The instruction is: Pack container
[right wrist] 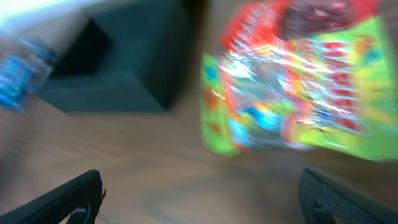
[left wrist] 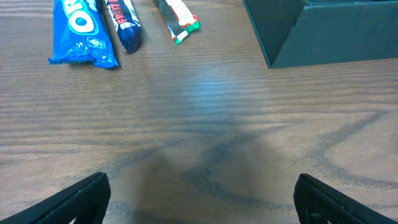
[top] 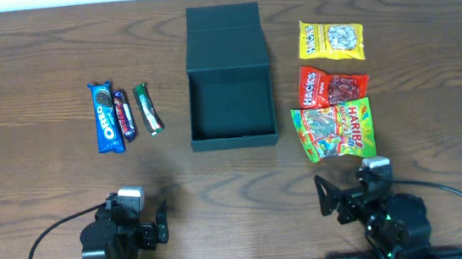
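As nothing is packed yet, I'm at the first pick. My left claw [left wrist: 202, 183] and right claw [right wrist: 200, 180] hang spread wide, empty, by the front edge. Container [top: 234, 139] sits mid-counter nearer the back edge, lid flipped back, nothing inside. Next, likely: right claw down onto the Haribo bag [top: 333, 130] just ahead

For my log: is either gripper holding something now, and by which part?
Nothing is held. The left gripper and the right gripper are both open and empty.
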